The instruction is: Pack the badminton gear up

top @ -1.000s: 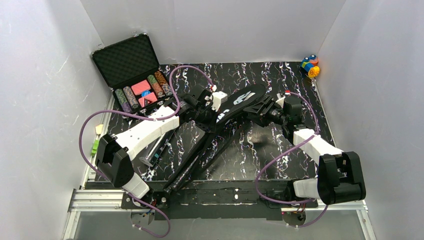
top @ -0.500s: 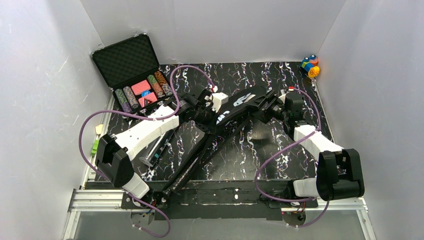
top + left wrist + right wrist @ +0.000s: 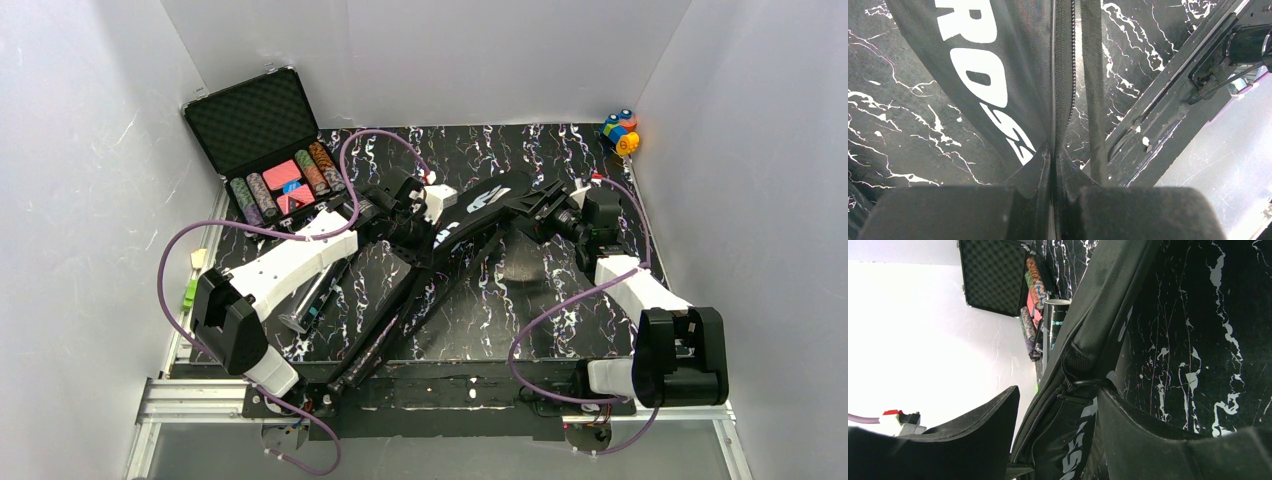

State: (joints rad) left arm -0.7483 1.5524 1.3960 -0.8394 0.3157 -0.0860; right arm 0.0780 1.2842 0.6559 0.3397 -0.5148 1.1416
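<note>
Two risks: the left gripper [image 3: 1053,167], pinched shut on the zip [image 3: 1064,75] of the bag [image 3: 478,205], could slip off that thin seam. The right gripper [image 3: 1058,390], jaws apart around the bag's raised end, could close beside the pull loop [image 3: 1085,382]. The bag lies diagonally across the table [image 3: 560,150]. Its white lettering reads "ROSS", cropped.

- The right end effector [image 3: 537,205] has shifted toward the upper right of the frame.
- The CROSSWAY bag [image 3: 470,215] now looks narrower, tipped more on edge.
</note>
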